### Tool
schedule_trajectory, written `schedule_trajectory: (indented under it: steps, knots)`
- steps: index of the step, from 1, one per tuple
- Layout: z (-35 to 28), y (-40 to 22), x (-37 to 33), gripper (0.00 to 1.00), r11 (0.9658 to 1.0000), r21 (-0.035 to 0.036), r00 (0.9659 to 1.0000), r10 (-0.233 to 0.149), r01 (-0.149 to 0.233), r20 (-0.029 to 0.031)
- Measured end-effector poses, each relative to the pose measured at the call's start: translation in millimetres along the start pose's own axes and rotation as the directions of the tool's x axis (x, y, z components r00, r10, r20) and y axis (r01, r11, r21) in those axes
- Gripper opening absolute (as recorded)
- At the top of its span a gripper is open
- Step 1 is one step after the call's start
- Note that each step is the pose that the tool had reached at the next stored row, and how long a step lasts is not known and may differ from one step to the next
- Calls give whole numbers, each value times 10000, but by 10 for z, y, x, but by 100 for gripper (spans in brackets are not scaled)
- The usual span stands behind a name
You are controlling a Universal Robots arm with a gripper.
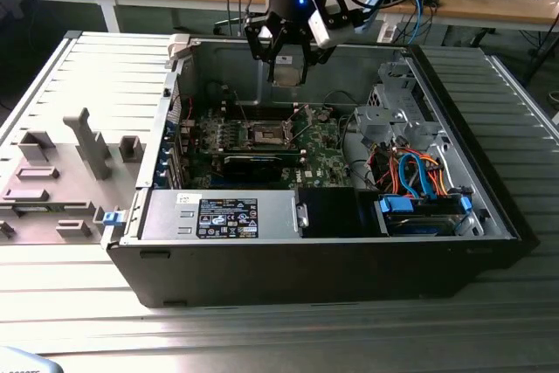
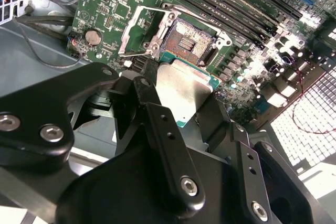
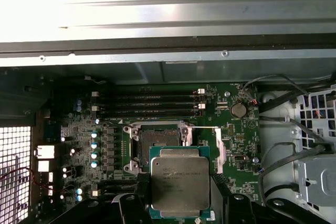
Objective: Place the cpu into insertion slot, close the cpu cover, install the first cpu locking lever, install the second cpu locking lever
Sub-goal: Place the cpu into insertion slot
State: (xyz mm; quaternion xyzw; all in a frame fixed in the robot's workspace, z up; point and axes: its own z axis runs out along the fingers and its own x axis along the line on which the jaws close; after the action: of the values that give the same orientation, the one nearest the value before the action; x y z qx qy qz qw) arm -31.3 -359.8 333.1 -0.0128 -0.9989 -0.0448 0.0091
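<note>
The black gripper (image 1: 287,60) pinches the flat square silver-topped cpu (image 3: 180,182) by opposite edges above the open square black insertion slot (image 3: 157,142) of the green motherboard (image 3: 233,135), so the chip should be kept level, squared to the socket and lowered without sliding.

Exterior view: even, bright room light on the ribbed grey metal table (image 1: 262,338); the inside of the open black computer case (image 1: 262,277) is dimmer, its green motherboard (image 1: 327,155) in shade. First wrist view: a ribbed pale metal surface (image 3: 157,19) washes out nearly white. In both wrist views the backlit perforated vent panel (image 3: 16,156) (image 2: 310,114) glares white, and in the second the silver-grey square cpu (image 2: 184,90) carries a soft sheen.
</note>
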Motion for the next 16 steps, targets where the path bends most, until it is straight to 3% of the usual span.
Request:
schedule_trajectory:
  steps: [9,16]
  knots:
    - [6,0,0,55,10000,0,10000,19,-19,2]
    - [8,0,0,55,9989,-10,9989,460,-460,41]
